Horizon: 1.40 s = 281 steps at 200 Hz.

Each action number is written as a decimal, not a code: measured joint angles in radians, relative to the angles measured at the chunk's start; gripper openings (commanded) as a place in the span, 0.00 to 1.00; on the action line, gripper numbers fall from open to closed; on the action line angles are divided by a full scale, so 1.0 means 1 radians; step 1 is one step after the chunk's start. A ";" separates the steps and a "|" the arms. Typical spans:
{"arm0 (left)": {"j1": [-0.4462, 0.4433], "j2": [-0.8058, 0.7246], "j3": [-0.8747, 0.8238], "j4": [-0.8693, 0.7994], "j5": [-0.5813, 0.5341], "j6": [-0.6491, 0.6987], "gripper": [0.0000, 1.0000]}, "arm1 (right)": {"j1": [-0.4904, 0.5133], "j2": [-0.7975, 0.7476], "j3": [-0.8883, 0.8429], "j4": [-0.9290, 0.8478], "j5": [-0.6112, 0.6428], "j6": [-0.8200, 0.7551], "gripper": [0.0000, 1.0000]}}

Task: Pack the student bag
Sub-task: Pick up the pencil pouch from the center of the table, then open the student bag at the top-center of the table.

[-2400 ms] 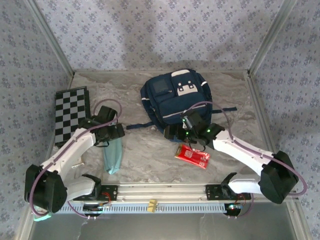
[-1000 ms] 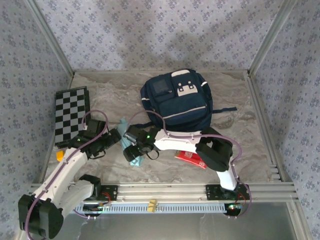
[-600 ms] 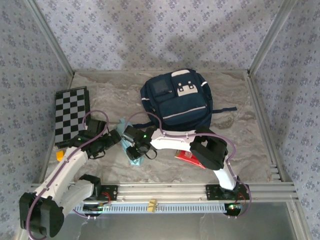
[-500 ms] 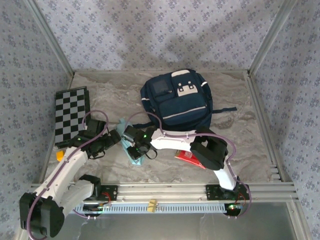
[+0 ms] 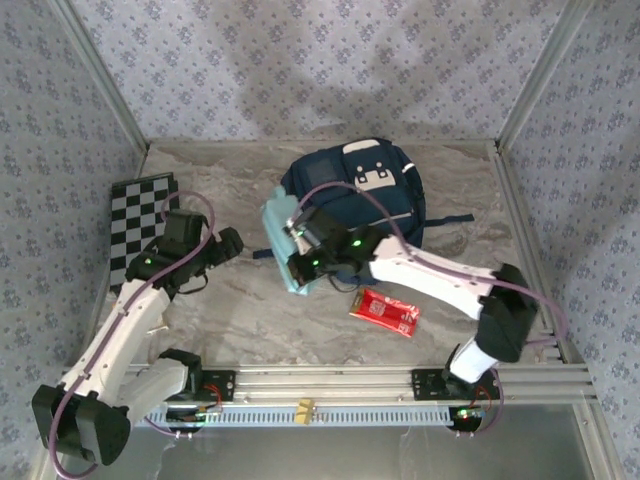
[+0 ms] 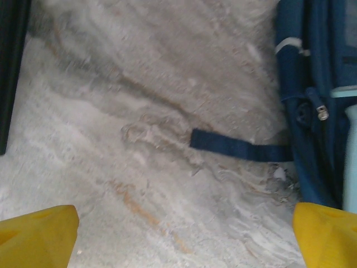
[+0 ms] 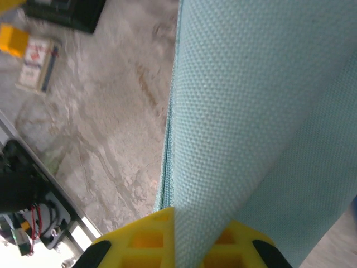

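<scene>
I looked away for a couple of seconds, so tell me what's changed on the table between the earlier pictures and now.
The right gripper reached across, shut on the light teal pouch and lifted it off the table, up beside the student bag. The left gripper, open, pulled away from where the pouch lay. The bag, the checkered board and the red packet stayed put.

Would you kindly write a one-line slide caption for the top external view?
Right gripper holds a teal pouch by the student bag; left gripper hangs open nearby.
</scene>
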 measured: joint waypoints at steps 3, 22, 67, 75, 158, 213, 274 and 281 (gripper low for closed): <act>-0.001 0.006 0.005 0.006 0.002 0.008 0.95 | -0.014 -0.016 -0.008 -0.001 -0.002 0.002 0.06; -0.036 0.061 0.055 0.039 0.004 0.062 0.95 | -0.108 -0.122 -0.054 -0.023 -0.012 0.016 0.07; -0.334 0.277 0.182 0.157 -0.047 0.264 0.94 | -0.358 -0.333 -0.132 -0.138 -0.025 0.053 0.10; -0.384 0.327 0.209 0.176 -0.055 0.309 0.94 | -0.402 -0.371 -0.149 -0.160 -0.026 0.058 0.10; -0.590 0.846 0.502 0.280 -0.047 0.678 0.99 | -0.799 -0.586 -0.307 -0.286 -0.134 0.072 0.11; -0.617 1.022 0.638 0.287 -0.079 0.837 1.00 | -0.883 -0.610 -0.362 -0.286 -0.219 0.079 0.11; -0.602 1.096 0.745 0.277 -0.095 0.876 0.66 | -0.886 -0.610 -0.364 -0.271 -0.254 0.079 0.11; -0.597 1.098 0.753 0.272 -0.077 0.876 0.58 | -0.888 -0.610 -0.364 -0.270 -0.254 0.079 0.11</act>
